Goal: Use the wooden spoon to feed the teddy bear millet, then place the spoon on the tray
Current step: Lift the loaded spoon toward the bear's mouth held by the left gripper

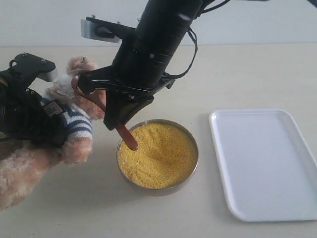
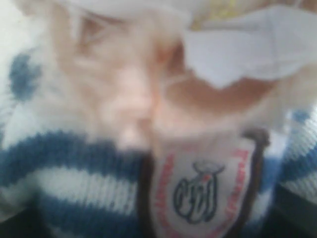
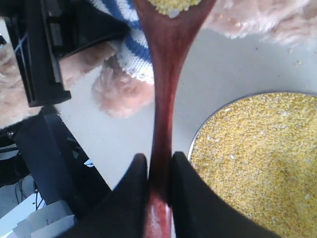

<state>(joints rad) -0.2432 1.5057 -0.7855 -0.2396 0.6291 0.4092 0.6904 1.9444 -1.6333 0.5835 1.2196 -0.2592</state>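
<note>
My right gripper (image 1: 118, 123) reaches across the middle and is shut on the slim handle of the dark red wooden spoon (image 1: 129, 139). In the right wrist view the black fingertips (image 3: 138, 171) pinch the spoon (image 3: 166, 74), whose bowl carries a small heap of millet (image 3: 173, 5) up by the bear's fur. The teddy bear (image 1: 74, 144) in its striped shirt sits at the left, with my left gripper (image 1: 49, 124) pressed into its body. The left wrist view is filled by the bear's shield badge (image 2: 198, 191) and stripes; dark fingertips show in the bottom corners. The millet (image 1: 161, 153) fills the metal bowl (image 1: 193, 168).
The white tray (image 1: 262, 163) lies to the right of the bowl, with nothing on it. The left arm's black body (image 3: 39, 54) stands close beside the spoon's path. A few stray grains (image 3: 297, 62) lie on the beige table.
</note>
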